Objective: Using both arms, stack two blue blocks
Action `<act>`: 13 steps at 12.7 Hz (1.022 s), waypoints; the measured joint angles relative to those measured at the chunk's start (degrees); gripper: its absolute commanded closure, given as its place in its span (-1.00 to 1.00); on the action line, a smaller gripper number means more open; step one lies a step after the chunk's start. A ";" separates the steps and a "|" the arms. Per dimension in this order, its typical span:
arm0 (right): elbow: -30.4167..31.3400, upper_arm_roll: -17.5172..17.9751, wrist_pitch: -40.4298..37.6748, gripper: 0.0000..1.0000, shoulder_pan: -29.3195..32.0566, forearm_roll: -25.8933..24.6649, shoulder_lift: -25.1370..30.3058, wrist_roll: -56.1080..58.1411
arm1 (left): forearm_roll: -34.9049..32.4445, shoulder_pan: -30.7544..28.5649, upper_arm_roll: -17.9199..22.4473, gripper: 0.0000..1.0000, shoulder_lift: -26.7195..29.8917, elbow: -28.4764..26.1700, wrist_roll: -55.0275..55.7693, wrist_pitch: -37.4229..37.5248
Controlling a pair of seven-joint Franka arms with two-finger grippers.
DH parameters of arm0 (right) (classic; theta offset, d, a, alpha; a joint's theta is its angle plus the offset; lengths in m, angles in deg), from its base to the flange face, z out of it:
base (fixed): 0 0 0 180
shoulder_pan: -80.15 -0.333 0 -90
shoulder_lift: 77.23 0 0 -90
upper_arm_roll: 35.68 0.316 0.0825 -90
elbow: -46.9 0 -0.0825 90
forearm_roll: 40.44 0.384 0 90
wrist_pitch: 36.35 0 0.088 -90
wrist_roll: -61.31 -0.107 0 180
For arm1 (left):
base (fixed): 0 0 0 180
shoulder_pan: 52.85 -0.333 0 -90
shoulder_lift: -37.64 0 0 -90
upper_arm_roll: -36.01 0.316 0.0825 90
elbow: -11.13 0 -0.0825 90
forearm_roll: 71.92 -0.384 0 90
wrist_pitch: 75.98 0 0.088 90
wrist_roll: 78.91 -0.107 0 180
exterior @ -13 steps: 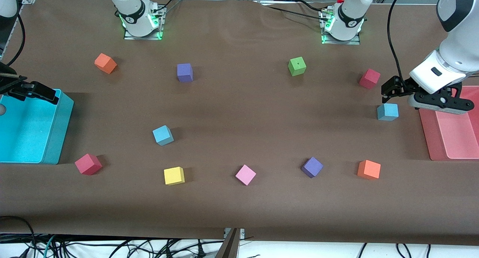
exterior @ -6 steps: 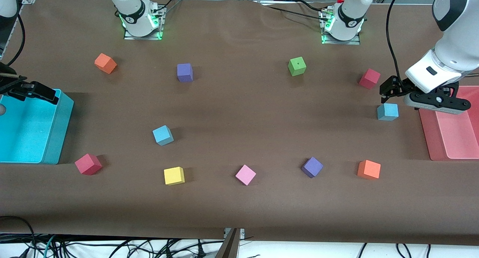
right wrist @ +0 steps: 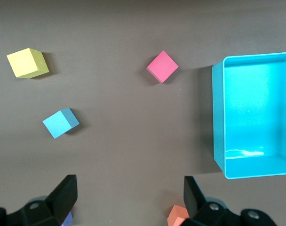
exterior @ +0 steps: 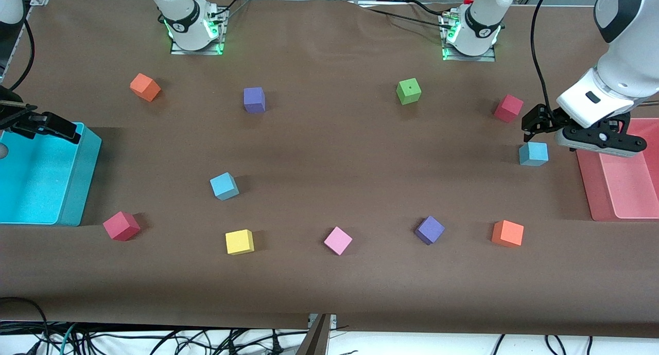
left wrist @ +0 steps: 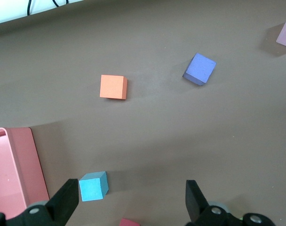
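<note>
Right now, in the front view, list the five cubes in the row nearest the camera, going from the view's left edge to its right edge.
Red cube → yellow cube → pink cube → purple cube → orange cube.

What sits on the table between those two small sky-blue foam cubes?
Nothing: in the front view only bare brown tabletop lies between one sky-blue foam cube and the other sky-blue foam cube.
</note>
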 measured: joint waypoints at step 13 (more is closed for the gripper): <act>0.18 0.91 0.02 -1.00 -0.38 1.76 -2.07 0.01 | -0.01 -0.06 0.05 -1.00 -0.06 -0.09 0.00 0.00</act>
